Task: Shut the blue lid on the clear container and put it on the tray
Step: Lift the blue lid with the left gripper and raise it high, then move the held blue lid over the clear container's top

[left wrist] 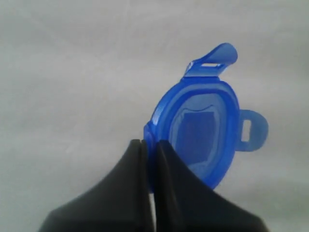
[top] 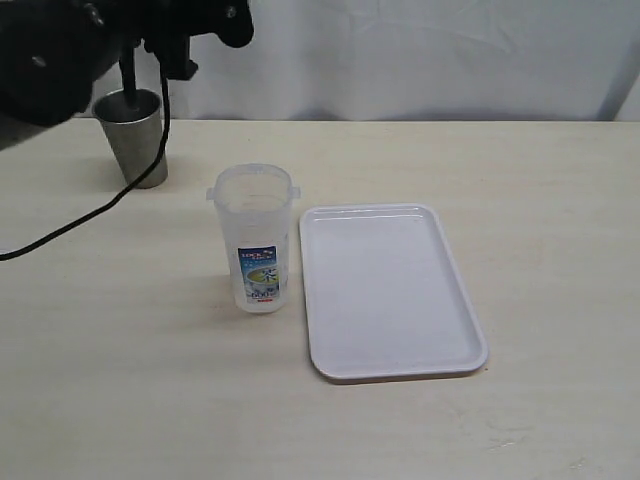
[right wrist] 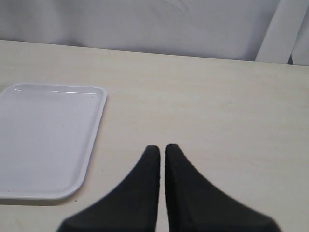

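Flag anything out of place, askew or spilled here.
Nothing stands out. The clear container stands upright, lidless, beside the tray; the blue lid is pinched at its edge in the left gripper, flaps open.

Translucent blue lid [left wrist: 203, 130], glossy plastic tray [top: 390, 300]
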Controlling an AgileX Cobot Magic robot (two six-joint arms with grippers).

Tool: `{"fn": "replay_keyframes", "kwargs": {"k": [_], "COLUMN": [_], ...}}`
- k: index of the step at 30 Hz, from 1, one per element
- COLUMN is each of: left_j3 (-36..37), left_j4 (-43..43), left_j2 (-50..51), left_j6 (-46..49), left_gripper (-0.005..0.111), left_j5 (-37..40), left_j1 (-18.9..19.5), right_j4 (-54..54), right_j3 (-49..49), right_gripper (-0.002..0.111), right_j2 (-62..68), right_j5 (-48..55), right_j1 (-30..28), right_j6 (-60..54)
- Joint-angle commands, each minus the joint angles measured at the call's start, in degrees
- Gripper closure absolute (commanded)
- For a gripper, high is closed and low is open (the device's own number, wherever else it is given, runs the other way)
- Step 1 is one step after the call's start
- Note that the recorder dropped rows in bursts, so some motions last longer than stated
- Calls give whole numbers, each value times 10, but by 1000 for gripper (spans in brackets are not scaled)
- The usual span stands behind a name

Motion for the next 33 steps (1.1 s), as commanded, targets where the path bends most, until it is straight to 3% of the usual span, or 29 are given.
{"fn": "replay_keyframes", "kwargs": {"k": [1,3,5,12,21,28,33], "left_j3": [-5,-5,-5,-5,-3,-3,50], "left_j4": [-114,-133,-134,-159,-223,-272,-229], "left_j2": [27,27,27,27,27,27,22], "left_j6": [83,83,83,83,83,83,83], "left_gripper": [107,107,107,107,107,107,107], "left_j5": [-100,-19,4,-170,-117,-115,-120], "left_j1": [-17,-17,-18,-69,-132,-136,-136], "right_j4": [0,0,0,0,0,0,0], "right_j3": [2,2,2,2,2,2,2], "right_gripper": [104,104,104,104,104,104,104], "right_j2": [-3,-3,-3,-3,-3,-3,-3], "right_j5": [-3,-3,-3,-3,-3,-3,-3], "right_j1": [0,0,0,0,0,0,0], "right_j6": [0,0,0,0,0,0,0]}}
